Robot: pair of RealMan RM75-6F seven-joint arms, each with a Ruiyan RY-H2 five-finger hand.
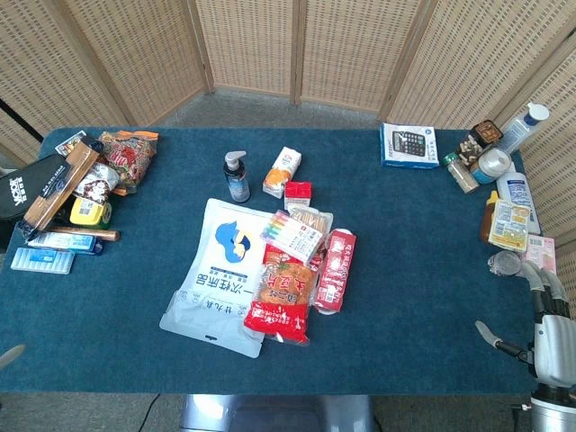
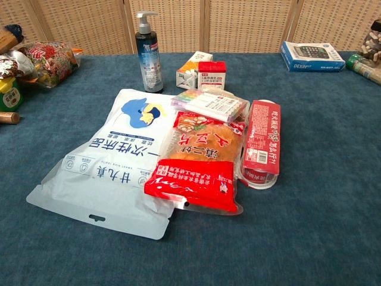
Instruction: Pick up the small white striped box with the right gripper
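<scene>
The small white box with coloured stripes (image 1: 292, 236) lies flat in the middle of the blue table, on top of a snack pack and against the large white pouch (image 1: 220, 270). The chest view shows the box (image 2: 209, 105) behind the red-orange snack bag (image 2: 199, 158). My right hand (image 1: 551, 337) hangs at the table's near right corner, far from the box, its thumb sticking out and nothing in it. Only a grey tip of the left hand (image 1: 11, 355) shows at the lower left edge.
Around the box: a dark pump bottle (image 1: 237, 176), a small red-and-white carton (image 1: 298, 193), an orange-white carton (image 1: 283, 171), a red tube pack (image 1: 336, 269). A calculator box (image 1: 409, 145) and bottles (image 1: 513, 193) line the right side; snacks and boxes (image 1: 85, 184) crowd the left.
</scene>
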